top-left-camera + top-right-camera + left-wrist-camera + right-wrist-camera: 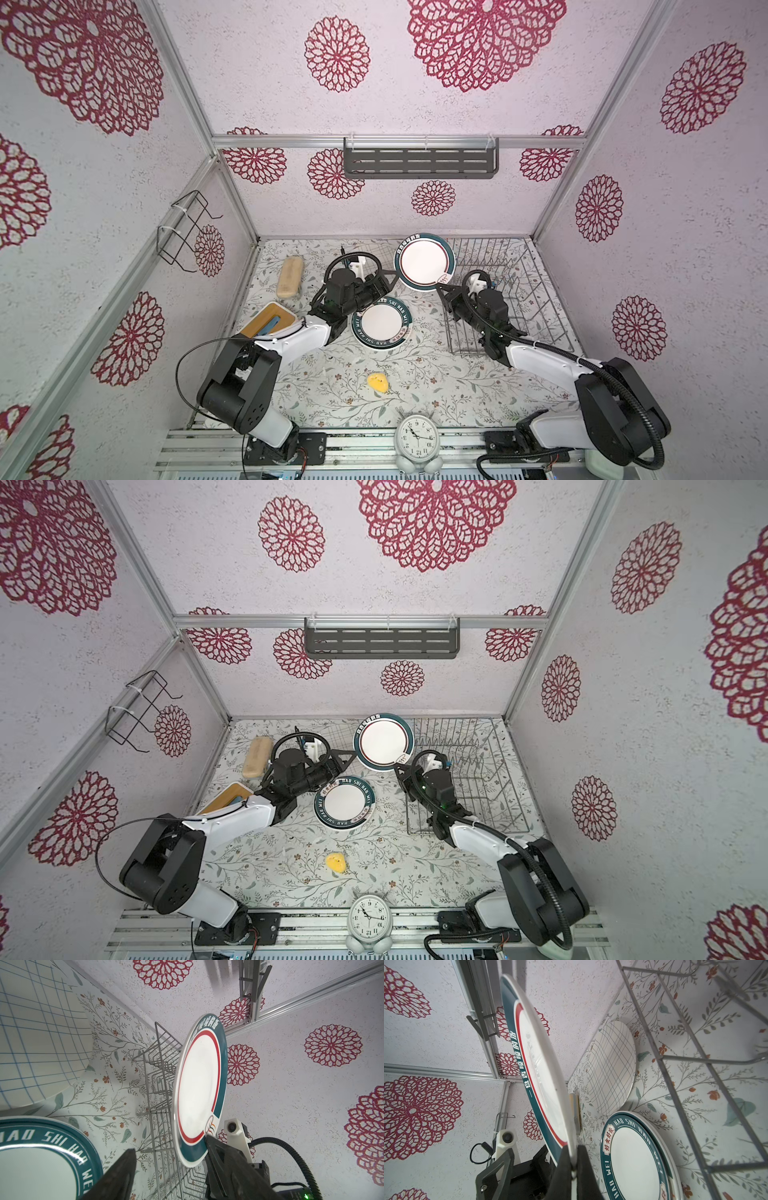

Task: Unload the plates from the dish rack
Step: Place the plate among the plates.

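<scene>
My right gripper is shut on the rim of a white plate with a teal-and-red rim. It holds the plate tilted in the air, left of the silver wire dish rack, whose visible tines hold no plate. The pinch on the rim shows plainly in the right wrist view. My left gripper stands open at the plate's left edge, holding nothing; both of its fingers are in view. Another teal-rimmed plate lies flat on the table, a second rim showing under it. The cream grid plate lies flat behind.
A tan block and a wood-lidded box sit at the left. A small yellow object lies near the front, with a white alarm clock at the front edge. A dark slotted shelf and a black wire holder hang on the walls.
</scene>
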Action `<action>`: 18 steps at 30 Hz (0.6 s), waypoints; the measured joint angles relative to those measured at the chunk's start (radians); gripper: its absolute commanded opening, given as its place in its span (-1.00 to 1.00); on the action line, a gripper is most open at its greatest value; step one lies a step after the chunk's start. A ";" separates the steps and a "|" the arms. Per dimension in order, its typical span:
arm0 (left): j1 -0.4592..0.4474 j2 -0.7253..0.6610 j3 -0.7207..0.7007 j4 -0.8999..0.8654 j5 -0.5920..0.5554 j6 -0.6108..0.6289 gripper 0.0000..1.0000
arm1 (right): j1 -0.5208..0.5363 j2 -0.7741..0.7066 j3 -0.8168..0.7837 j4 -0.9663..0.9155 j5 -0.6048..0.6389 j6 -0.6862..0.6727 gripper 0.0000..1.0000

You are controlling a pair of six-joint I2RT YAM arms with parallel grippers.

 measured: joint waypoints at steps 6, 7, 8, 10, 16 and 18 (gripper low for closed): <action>-0.013 0.032 0.018 0.021 0.013 -0.011 0.36 | 0.012 0.014 0.000 0.024 -0.005 0.014 -1.00; -0.015 0.039 0.021 0.025 0.014 -0.013 0.35 | 0.014 0.014 0.000 0.029 -0.005 0.016 -1.00; -0.017 0.046 0.024 0.027 0.016 -0.015 0.33 | 0.015 0.015 0.000 0.035 -0.005 0.017 -1.00; -0.018 0.055 0.026 0.028 0.017 -0.019 0.25 | 0.018 0.015 0.000 0.045 -0.005 0.018 -1.00; -0.019 0.066 0.032 0.035 0.021 -0.027 -0.09 | 0.019 0.015 0.000 0.053 -0.008 0.018 -1.00; -0.019 0.066 0.034 0.038 0.023 -0.027 -0.11 | 0.020 0.015 0.000 0.055 -0.014 0.018 -1.00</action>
